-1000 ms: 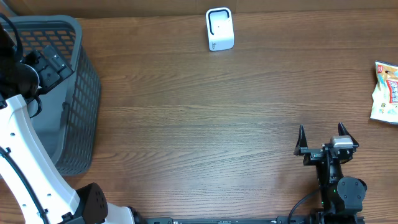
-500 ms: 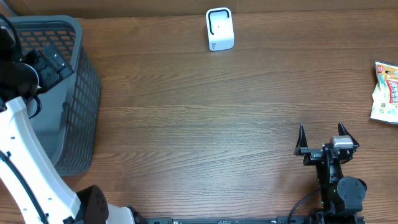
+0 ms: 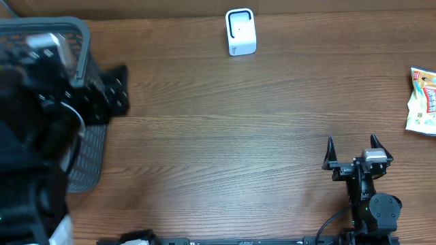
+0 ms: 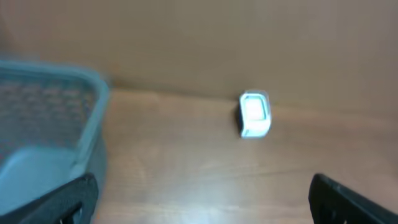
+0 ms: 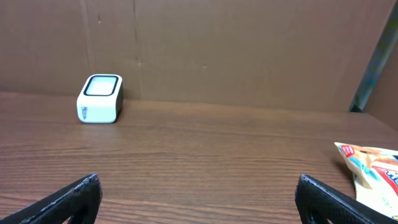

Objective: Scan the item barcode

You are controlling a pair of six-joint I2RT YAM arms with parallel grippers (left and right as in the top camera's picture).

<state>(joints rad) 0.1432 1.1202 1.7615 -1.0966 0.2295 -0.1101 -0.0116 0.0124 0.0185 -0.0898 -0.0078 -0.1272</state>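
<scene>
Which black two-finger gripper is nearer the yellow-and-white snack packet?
The right gripper, on the same side as the snack packet; the left gripper is across by the grey mesh basket.

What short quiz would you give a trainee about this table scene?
1. On which side of the table, by the robot's own sides, is the grey basket?
2. True or false: the right gripper is open and apart from the snack packet.
3. Where does the white scanner stand? A) in the basket; B) at the table's far edge; C) between the right gripper's fingers.
Key: 1 left; 2 true; 3 B.
</scene>
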